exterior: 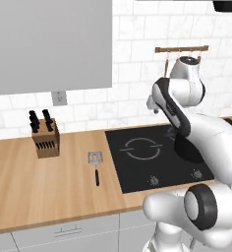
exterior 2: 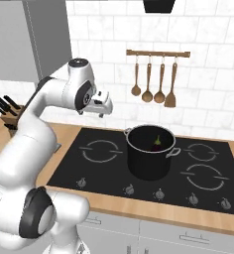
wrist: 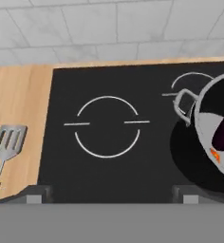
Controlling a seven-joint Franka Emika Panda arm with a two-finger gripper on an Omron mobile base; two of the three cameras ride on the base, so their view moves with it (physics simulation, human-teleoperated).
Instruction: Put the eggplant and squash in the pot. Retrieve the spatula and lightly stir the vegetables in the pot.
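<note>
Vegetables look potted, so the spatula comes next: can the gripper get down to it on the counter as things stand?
Probably yes. The spatula lies flat on bare wooden counter left of the cooktop, apart from the knife block. The gripper hangs open and empty above the cooktop.

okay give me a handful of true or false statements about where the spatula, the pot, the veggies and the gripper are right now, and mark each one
1. The spatula lies flat on the wooden counter, left of the cooktop. True.
2. The eggplant is on the counter beside the knife block. False: it is inside the pot.
3. The gripper is shut on the spatula's handle. False: it is open and holds nothing, up over the cooktop.
4. Wooden utensils hang from a rail on the tiled wall behind the cooktop. True.
5. The pot stands on the counter next to the knife block. False: it stands on the cooktop.
</note>
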